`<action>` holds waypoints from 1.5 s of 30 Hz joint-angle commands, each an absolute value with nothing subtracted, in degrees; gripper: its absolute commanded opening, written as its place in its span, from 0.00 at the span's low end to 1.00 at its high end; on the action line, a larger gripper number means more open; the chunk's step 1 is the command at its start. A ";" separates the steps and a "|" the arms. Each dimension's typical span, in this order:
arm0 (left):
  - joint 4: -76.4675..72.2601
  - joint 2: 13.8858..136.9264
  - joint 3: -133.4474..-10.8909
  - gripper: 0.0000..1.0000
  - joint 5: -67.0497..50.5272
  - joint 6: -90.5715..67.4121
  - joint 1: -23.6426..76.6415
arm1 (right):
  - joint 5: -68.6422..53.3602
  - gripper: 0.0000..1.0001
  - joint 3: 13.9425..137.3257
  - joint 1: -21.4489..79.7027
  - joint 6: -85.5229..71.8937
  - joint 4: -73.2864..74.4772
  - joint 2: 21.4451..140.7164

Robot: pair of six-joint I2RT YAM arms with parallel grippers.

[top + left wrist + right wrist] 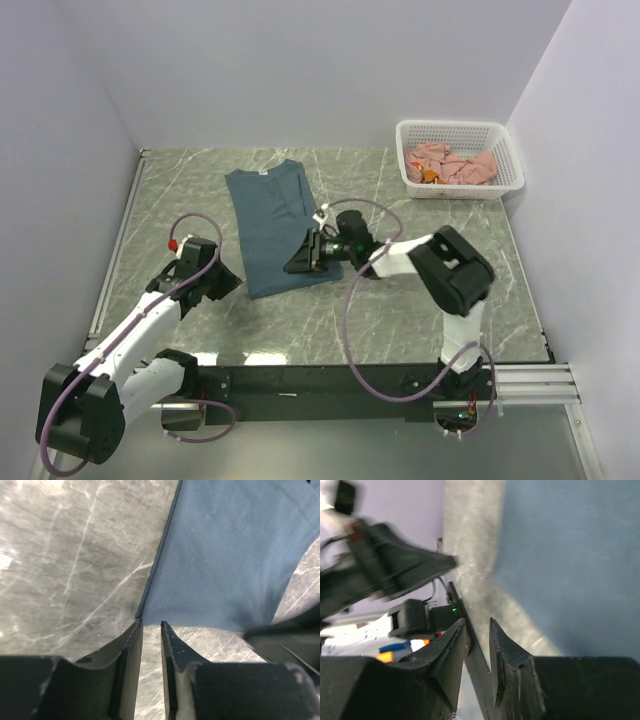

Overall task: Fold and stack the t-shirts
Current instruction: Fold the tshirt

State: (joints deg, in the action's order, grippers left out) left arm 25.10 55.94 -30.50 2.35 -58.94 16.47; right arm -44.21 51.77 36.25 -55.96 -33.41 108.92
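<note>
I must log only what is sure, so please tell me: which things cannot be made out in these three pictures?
- Top view: the pink shirts in the basket are too small and bunched to count.
- Top view: the right gripper covers part of the right edge of the blue shirt.
- Left wrist view: the frame edge cuts off most of the blue shirt.
- Right wrist view: the left arm is blurred.

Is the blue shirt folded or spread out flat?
Partly folded: the dark blue t-shirt lies as a narrow strip, collar at the far end, no sleeves sticking out.
</note>
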 commanded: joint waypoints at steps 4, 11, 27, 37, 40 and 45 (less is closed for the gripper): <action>31.97 50.37 -37.43 0.29 9.22 -53.18 16.44 | -43.95 0.33 51.42 37.27 -64.95 -45.26 122.51; 34.36 42.38 -42.45 0.35 17.92 -44.58 16.44 | -40.70 0.33 51.68 37.79 -59.68 -35.70 117.17; 31.38 35.77 -40.08 0.66 21.97 -40.17 15.38 | -42.37 0.33 67.23 47.72 -68.73 -38.59 127.95; 30.59 35.77 -39.81 0.68 20.48 -39.64 14.50 | -40.17 0.33 66.10 47.82 -65.13 -33.49 125.44; 30.59 35.95 -39.73 0.78 19.95 -39.55 14.41 | -39.47 0.33 63.81 46.15 -59.61 -28.67 118.41; 31.72 37.17 -39.99 0.94 18.99 -39.72 14.41 | -35.35 0.33 58.11 40.61 -47.50 -15.25 105.42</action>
